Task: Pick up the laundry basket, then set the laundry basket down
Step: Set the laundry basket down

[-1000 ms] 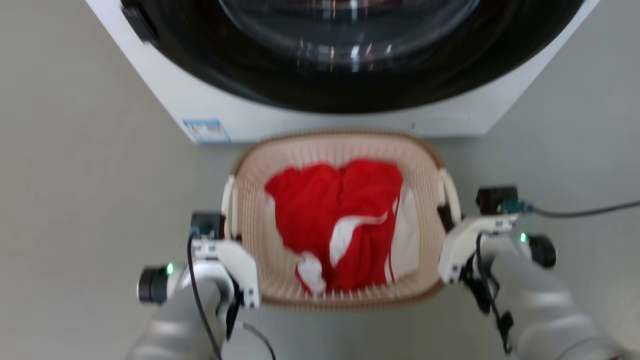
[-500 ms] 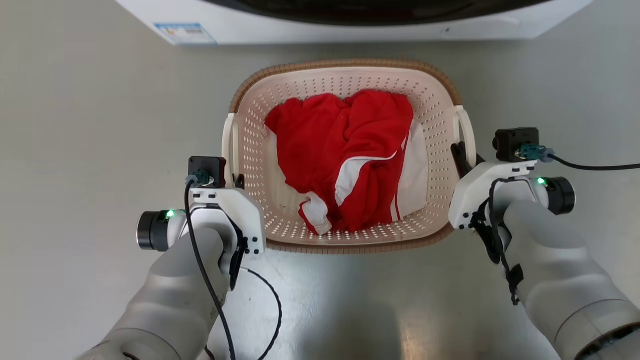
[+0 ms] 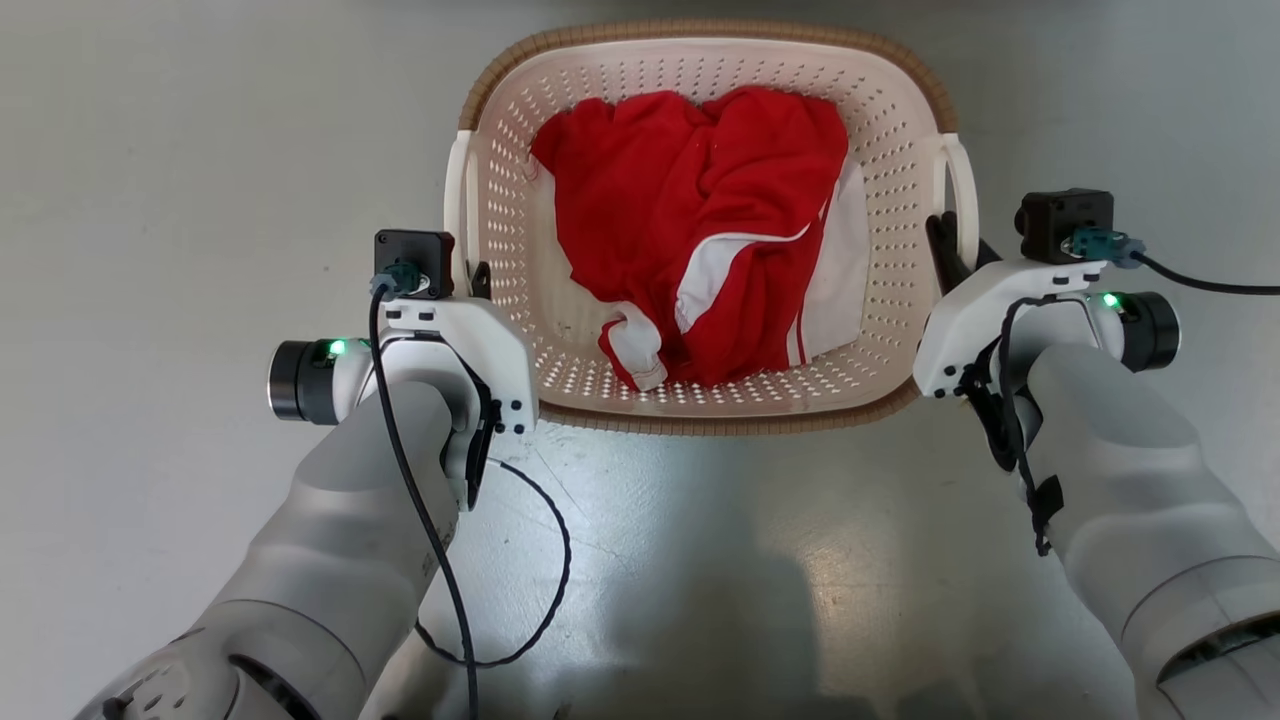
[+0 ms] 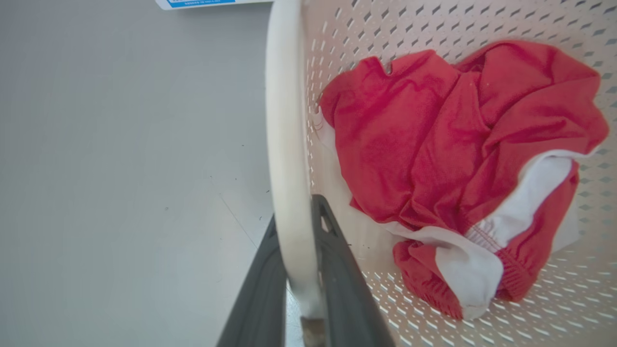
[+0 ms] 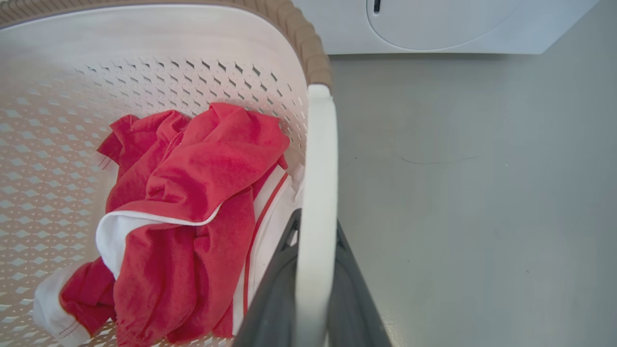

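laundry basket (image 3: 700,30) at centre-top of head view, between both arms, far rim close to frame edge. L gripper (image 4: 295,217) clamped on L handle (image 4: 284,120), one dark finger each side of the white bar. R gripper (image 5: 315,221) grips R handle (image 5: 318,159) the same way. Can't tell if basket base is on floor or lifted

Room: smooth grey floor (image 3: 200,150) wide open on both outer sides and toward the robot. washer (image 5: 434,29) base stands beyond far end, w/ a strip of floor between it and the rim in R wrist view

Basket: cream plastic, rounded-rect, walls w/ diamond perforations, brown woven-look rim, handles are smooth white curved bars. Inside: crumpled red garment (image 3: 690,230) w/ white panels + ribbed cuff, soft knit, lying on the bottom. Thin black cable (image 3: 540,600) loops below the L wrist
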Robot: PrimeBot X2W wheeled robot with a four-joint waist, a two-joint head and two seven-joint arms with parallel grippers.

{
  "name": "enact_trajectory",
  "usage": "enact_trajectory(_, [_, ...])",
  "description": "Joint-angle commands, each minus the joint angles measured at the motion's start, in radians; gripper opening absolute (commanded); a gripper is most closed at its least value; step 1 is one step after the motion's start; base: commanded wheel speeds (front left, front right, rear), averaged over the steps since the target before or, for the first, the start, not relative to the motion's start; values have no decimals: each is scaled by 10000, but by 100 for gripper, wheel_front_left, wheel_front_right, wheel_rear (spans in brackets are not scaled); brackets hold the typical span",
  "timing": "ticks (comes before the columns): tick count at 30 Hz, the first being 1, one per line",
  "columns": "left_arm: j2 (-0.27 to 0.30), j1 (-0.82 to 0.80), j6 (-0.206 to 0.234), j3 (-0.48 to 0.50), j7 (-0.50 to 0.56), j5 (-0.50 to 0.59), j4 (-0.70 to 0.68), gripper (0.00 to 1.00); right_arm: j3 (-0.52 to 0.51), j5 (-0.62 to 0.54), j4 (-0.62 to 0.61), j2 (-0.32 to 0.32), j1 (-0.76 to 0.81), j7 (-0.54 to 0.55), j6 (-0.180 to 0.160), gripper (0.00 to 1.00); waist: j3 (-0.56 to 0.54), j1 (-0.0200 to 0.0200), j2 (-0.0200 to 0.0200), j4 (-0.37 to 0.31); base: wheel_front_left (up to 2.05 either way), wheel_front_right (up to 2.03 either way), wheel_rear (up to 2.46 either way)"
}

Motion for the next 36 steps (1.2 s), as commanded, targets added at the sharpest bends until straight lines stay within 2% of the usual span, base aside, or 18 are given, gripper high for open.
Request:
enact_trajectory(1, [179, -105, 106, 180, -135, 186, -132, 0, 118, -183, -129, 280, 220, -158, 71, 0, 80, -1, 0, 27, 0, 0, 0])
enact_trajectory(10, [179, 21, 144, 599, -136, 652, -369, 0, -247, -548, -129, 280, 248, -207, 71, 0, 216, -1, 0, 70, 0, 0, 0])
enact_trajectory(18, [179, 198, -57, 699, -137, 683, -305, 0, -247, -593, -129, 281, 295, -163, 71, 0, 251, -1, 0, 33, 0, 0, 0])
enact_trajectory(19, [179, 194, -64, 692, -137, 667, -296, 7, -247, -594, -129, 281, 296, -161, 71, 13, 260, -1, 0, 29, 0, 0, 0])
enact_trajectory(20, [179, 202, -70, 680, -137, 642, -280, 14, -246, -598, -129, 281, 295, -161, 71, 33, 267, -1, 0, 24, 0, 0, 0])
enact_trajectory(21, [179, 209, -75, 665, -137, 613, -262, 29, -243, -600, -129, 281, 292, -158, 71, 36, 269, -1, 0, 19, 0, 0, 0])
enact_trajectory(22, [179, 203, -75, 650, -137, 591, -252, 41, -238, -598, -129, 281, 289, -153, 71, 47, 272, -1, 0, 16, 0, 0, 0])
enact_trajectory(23, [179, 201, -74, 641, -137, 563, -245, 74, -231, -591, -129, 281, 285, -146, 71, 69, 275, -1, 0, 11, 0, 0, 0])
enact_trajectory(24, [179, 210, -72, 636, -137, 519, -233, 100, -226, -584, -129, 281, 281, -144, 71, 100, 272, -1, 0, 6, 0, 0, 0])
enact_trajectory(36, [179, 245, -2, 420, -126, 204, -72, 100, -317, -686, -129, 281, 338, -158, 71, 100, 13, -1, 0, -32, 0, 0, 0])
